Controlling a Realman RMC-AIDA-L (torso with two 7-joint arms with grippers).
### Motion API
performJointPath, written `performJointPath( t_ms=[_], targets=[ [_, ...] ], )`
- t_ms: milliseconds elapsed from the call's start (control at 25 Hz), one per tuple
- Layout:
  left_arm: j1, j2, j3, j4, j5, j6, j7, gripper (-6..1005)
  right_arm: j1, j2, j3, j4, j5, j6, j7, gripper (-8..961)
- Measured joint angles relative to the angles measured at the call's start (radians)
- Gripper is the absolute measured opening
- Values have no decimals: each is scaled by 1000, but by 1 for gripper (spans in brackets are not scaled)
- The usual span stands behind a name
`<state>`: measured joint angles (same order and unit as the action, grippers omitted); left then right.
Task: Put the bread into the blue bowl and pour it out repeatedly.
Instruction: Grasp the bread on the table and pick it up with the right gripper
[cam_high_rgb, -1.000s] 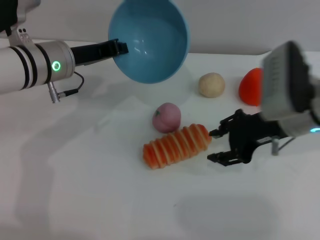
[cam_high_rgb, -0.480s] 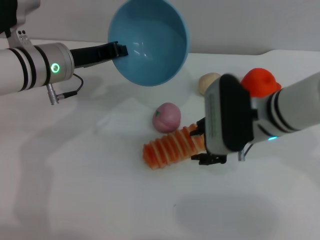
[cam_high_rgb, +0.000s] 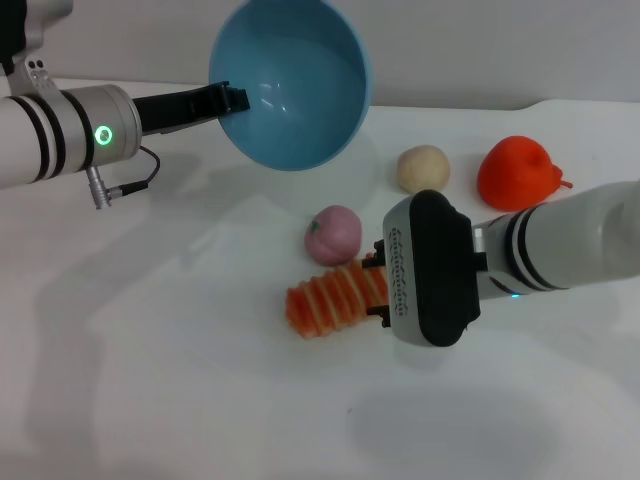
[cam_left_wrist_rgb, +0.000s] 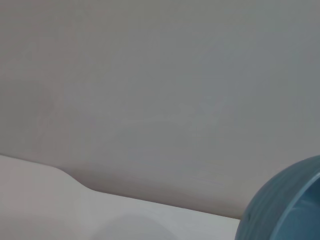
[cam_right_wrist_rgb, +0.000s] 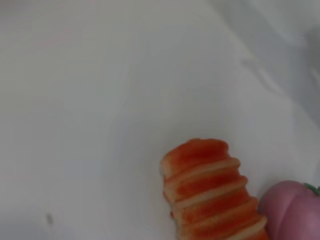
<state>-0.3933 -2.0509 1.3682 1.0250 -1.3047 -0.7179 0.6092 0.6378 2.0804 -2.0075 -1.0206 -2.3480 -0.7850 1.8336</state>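
Observation:
My left gripper (cam_high_rgb: 232, 98) is shut on the rim of the blue bowl (cam_high_rgb: 300, 90) and holds it in the air at the back left, tilted with its empty inside facing forward. Part of the bowl also shows in the left wrist view (cam_left_wrist_rgb: 285, 205). The bread (cam_high_rgb: 325, 298) lies on the white table, orange-striped ridges up, and also shows in the right wrist view (cam_right_wrist_rgb: 215, 190). My right gripper (cam_high_rgb: 378, 282) is low at the bread's right end, its black fingers open on either side of the loaf. The wrist housing hides most of them.
A pink-purple round fruit (cam_high_rgb: 333, 234) sits just behind the bread, almost touching it, and shows in the right wrist view (cam_right_wrist_rgb: 292, 207). A beige ball (cam_high_rgb: 423, 167) and a red-orange fruit (cam_high_rgb: 518, 172) sit at the back right. The white table (cam_high_rgb: 150, 380) spreads out in front.
My right gripper has moved left from beside the bread until its fingers straddle the loaf's right end. The bowl has shifted slightly left. The bread has not moved.

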Motion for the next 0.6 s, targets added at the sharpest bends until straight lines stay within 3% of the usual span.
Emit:
performJointPath(
  t_ms=[360, 600],
  targets=[
    [2, 1, -2, 0, 5, -5, 2, -2, -5, 4, -127, 102, 6, 208, 0, 490],
    [0, 2, -3, 0, 7, -5, 4, -1, -8, 6, -158, 142, 40, 285, 0, 471]
  ],
)
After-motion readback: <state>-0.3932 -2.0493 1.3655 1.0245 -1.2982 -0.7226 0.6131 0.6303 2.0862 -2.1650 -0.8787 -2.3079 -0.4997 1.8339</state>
